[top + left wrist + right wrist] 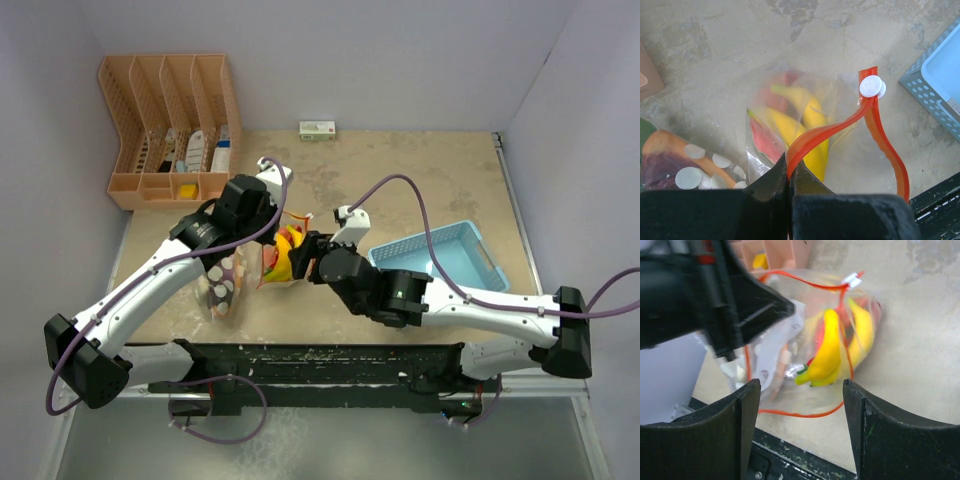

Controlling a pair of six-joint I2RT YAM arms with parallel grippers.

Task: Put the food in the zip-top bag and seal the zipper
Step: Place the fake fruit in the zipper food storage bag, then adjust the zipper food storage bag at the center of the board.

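Bananas (pixel 812 115) and a red piece (pixel 764 141) show through the clear zip-top bag (pixel 840 107), which hangs from my left gripper between my two arms, just left of the light blue basket (pixel 455 255). From the left wrist I see what the overhead camera hides. My left gripper (pixel 789 184) is clenched on the red-orange zipper (pixel 826 134), which rises in a loose curve to a white slider (pixel 871 86) at its far end, then drops back along a second strand. The strip's two sides stand apart, so the mouth is unsealed.

The right wrist camera gives the opposite side. My right gripper (pixel 800 390) is released, its fingers spread wide with nothing between them. The bag hangs just beyond them, its zipper tracing a thin open loop around the yellow fruit.

The overhead view shows the orange desk organizer (pixel 170 120) at the back left. Dotted plastic (pixel 690 172) lies beside the left gripper; I cannot tell whether it belongs to this bag.
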